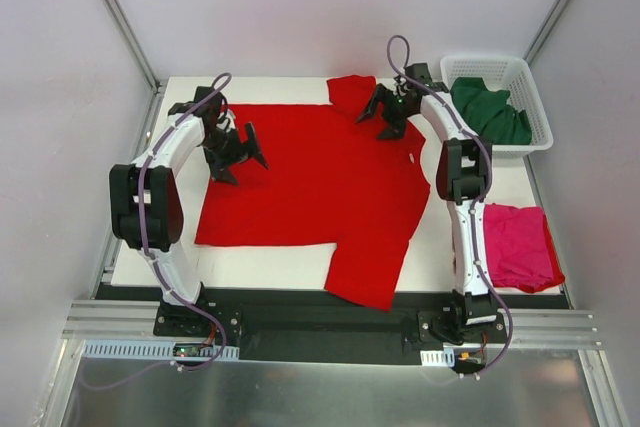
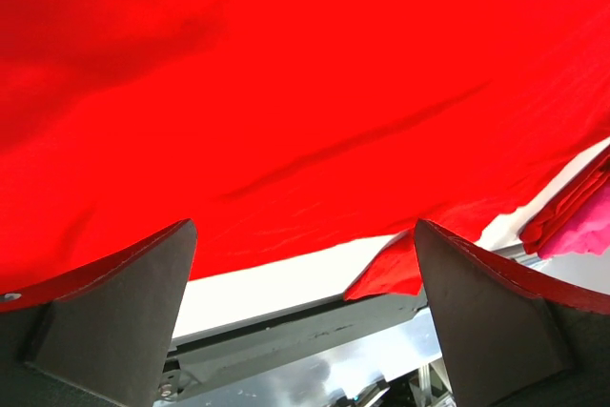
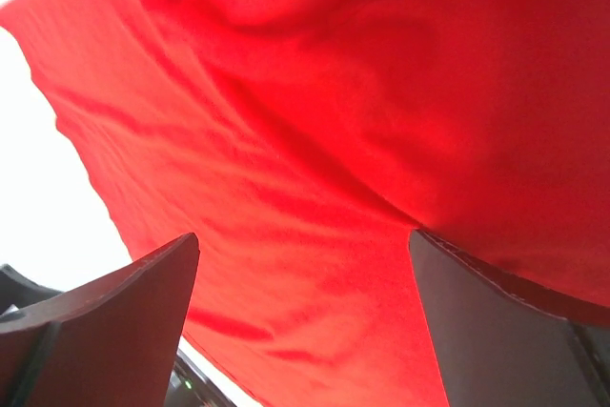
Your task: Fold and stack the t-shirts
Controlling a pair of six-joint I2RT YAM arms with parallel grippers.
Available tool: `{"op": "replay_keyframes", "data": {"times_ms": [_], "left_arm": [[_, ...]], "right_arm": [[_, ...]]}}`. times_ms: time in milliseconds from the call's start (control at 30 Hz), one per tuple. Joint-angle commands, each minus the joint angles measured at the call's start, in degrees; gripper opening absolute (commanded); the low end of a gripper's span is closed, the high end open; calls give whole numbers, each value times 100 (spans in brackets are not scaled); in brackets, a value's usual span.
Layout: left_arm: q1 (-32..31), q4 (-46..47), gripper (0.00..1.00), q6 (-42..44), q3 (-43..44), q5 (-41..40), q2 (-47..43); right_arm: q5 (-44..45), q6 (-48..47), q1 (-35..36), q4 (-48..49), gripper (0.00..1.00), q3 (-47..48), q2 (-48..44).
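Wide-spread fingers (image 2: 124,321) of the left gripper (image 1: 245,169) hang empty over the red t-shirt (image 1: 320,187), which lies flat across the middle of the white table (image 1: 260,269). The right gripper (image 1: 373,125), jaws also apart and empty, hovers near its upper sleeve. A magenta t-shirt (image 1: 515,242) lies folded at lower right, and a green t-shirt (image 1: 490,112) sits in the basket (image 1: 490,65) at upper right.

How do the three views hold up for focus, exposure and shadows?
Top external: even light, sharp, barely any shadow on the red t-shirt. Left wrist: cloth saturated but creases readable; the table strip is blown out white. Right wrist: shirt very close and soft, weave unresolved; table at left overexposed; near fingers dark, with little detail.
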Motion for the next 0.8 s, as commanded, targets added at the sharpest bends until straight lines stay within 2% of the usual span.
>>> {"op": "replay_keyframes", "data": {"times_ms": [0,300,400,433,467,533,600,700,767], "left_arm": [[19,-83,99,-65,-74,31,-287],[-16,-83,99,-73,-153,93,-269],[-25,-74,99,-91,-74,31,-199],[-25,-83,99,-91,-22,-4,-164],[-25,-83,99,-91,40,-39,-103],[-25,-83,99,-91,312,-127,-15],[-16,-83,99,-74,706,-162,213],[27,-100,99,-91,1338,-224,617],[54,-100,99,-126,1709,-241,978]], "right_arm": [[-53,400,-283,487,96,379,256],[-438,777,-380,1146,96,380,398],[-834,1164,-345,1742,96,64,56],[-949,1313,-336,2266,96,-277,-206],[-1385,1975,-345,2698,96,-445,-296],[-1835,2682,-310,3943,96,-492,-349],[-2188,3264,-249,4335,96,-316,-384],[-2154,3205,-152,4337,96,-735,-1041],[-1979,3029,-117,4293,96,-1523,-1524]]}}
